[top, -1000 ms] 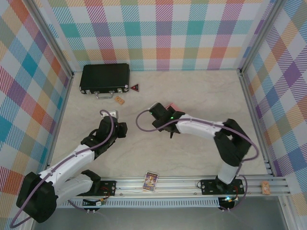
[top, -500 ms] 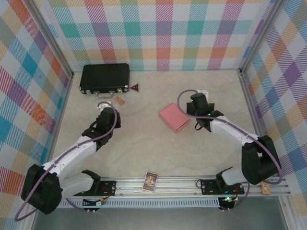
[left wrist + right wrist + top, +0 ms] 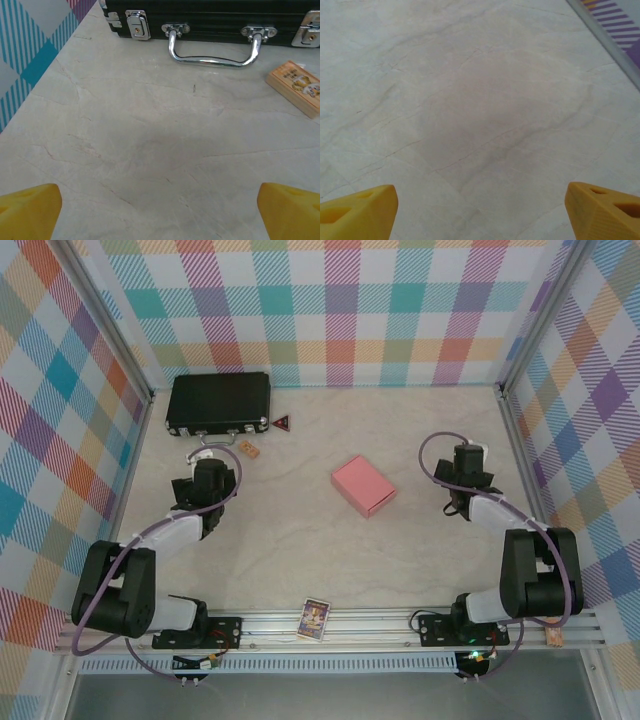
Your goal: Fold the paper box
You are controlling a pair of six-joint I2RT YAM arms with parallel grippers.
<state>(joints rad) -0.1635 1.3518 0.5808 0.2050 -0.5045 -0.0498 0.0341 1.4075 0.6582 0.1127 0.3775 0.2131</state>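
One broad, pale, marble-patterned tabletop (image 3: 300, 560) carries everything, walled in by bright checked panels. Next in size, the two white-and-black arms reach up from its near edge, one along each side, leaving the middle free. A black rectangular hard case with chrome latches and a handle (image 3: 218, 402) lies at the far left corner.

Near the centre, well apart from both arms, sits the salmon-pink thin-card paper box (image 3: 363, 486). It is a small closed rectangular block, lying flat and turned at an angle, with no tabs or flaps sticking out that the top view can show. By that, I judge the folding done or nearly so. Whether every tab is tucked on its hidden sides cannot be told, and little seems left beyond that check.

The left hand (image 3: 160, 215) hangs just short of the case handle with its yellow fingertips (image 3: 27, 210) spread wide and bare tabletop between them, so it grips nothing. The right hand (image 3: 480, 210) is spread likewise over bare tabletop near the right wall, also empty.

Smallest are a tan wooden block with a printed face (image 3: 295, 87) just beside the case, a dark red triangular marker (image 3: 282, 422) at the case's right end, and a playing card (image 3: 315, 618) on the front rail.
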